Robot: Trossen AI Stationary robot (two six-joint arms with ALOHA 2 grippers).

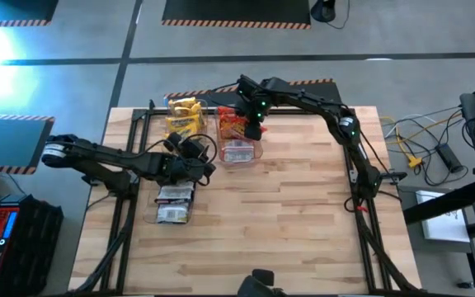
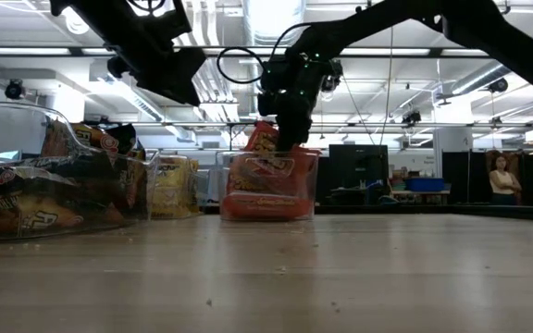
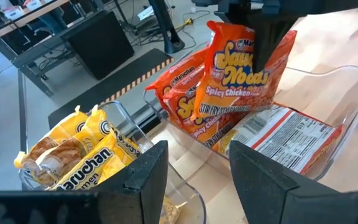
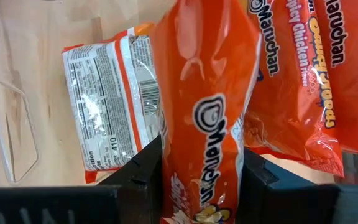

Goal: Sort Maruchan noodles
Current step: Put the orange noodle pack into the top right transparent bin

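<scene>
Three clear bins hold Maruchan noodles. The right-hand bin [image 1: 240,148] holds several orange packets [image 3: 194,106] and one lying silver-back-up [image 3: 284,134]. My right gripper [image 4: 204,165] hangs over this bin, shut on one more orange packet [image 3: 241,68]. My left gripper [image 3: 197,168] hovers open and empty just left of the right-hand bin, between the yellow packets [image 1: 184,120] at the far side and the dark packets [image 1: 176,202] nearer the front. My right gripper pinches the orange packet's upper end [image 4: 179,168] between its two fingers [image 4: 143,171]. It comes from above, slanting down. The packet hangs below the fingers, with its lower end [image 2: 265,162] down inside the right-hand bin among the other orange packets.
The yellow packets' bin [image 2: 174,185] and the dark packets' bin [image 2: 54,190] stand left of the right-hand bin. Bare wood [image 1: 303,214] spreads across the table's right and near parts. People stand far behind the table [image 2: 502,176].
</scene>
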